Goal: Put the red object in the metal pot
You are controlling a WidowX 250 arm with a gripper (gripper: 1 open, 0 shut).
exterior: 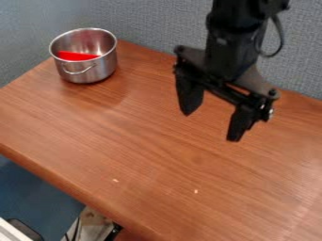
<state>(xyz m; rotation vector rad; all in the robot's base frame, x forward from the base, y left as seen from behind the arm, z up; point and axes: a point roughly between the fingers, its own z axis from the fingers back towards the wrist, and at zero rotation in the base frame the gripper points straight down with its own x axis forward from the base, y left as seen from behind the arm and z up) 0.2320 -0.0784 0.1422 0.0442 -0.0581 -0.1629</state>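
Your gripper [213, 115] hangs over the wooden table [113, 141] with its two black fingers [189, 92] pointing down and spread wide; nothing lies between them, and you can see bare wood through the gap. The fingers hang from a black crossbar, and above that the dark arm [238, 28] rises out of the top of the view, with a cable looping at its right side.

Taking the metal pot [85, 55] as your landmark: the gripper stands well to the right of it and somewhat nearer the camera, well apart from it. The pot sits upright near the table's far left corner, a round, straight-sided steel vessel with a bright rim. The red object [77, 56] lies inside the pot, on its floor, showing as a flat red patch below the rim; its exact shape cannot be told at this size.

Behind the pot, a grey-blue textured wall [138, 19] closes the scene. From the pot toward the camera, the table runs as a bare reddish-brown surface to its front edge, below which a dark floor area shows.
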